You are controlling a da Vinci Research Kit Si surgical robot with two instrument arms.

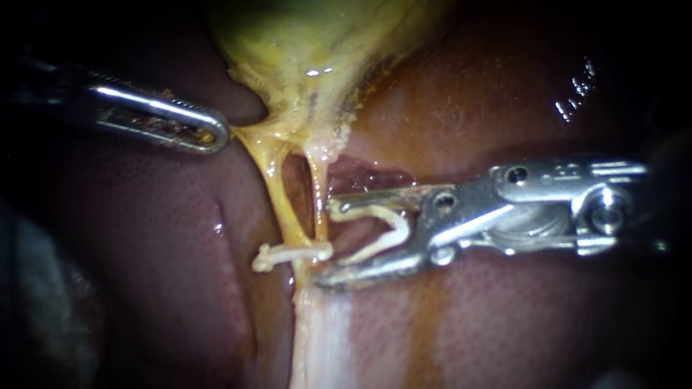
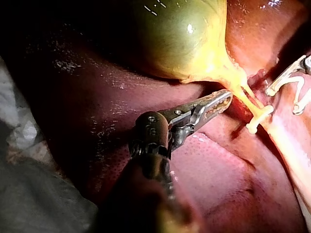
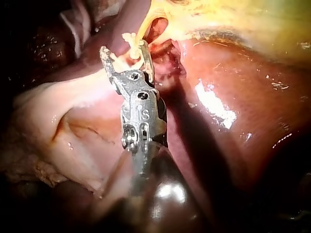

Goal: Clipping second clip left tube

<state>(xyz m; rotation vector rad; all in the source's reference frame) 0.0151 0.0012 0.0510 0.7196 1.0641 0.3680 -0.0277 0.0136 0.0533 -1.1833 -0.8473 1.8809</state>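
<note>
1. The left instrument (image 1: pixel 209 133) enters from the upper left. Its hand is closed, the two jaws lying together, and it pinches a point of yellow tissue (image 1: pixel 249 137) at the neck of the gallbladder (image 1: pixel 310 43), drawing it sideways over the liver (image 1: pixel 144 238).
2. From that neck two thin tubes run down. The left tube (image 1: pixel 276 194) and the right tube (image 1: pixel 318 198) have a dark gap between them.
3. A closed clip (image 1: pixel 292 253), white, lies crosswise where the tubes come close together, just above a pale band of tissue (image 1: pixel 321 331).
4. The right instrument (image 1: pixel 328 242) comes in from the right. Its hand stands wide and carries an open clip (image 1: pixel 386 230) seated against both jaws.
5. The open clip's tips sit just beside the right tube, around neither tube and short of the left tube. The lower jaw's tip lies just below the closed clip's right end.
</note>
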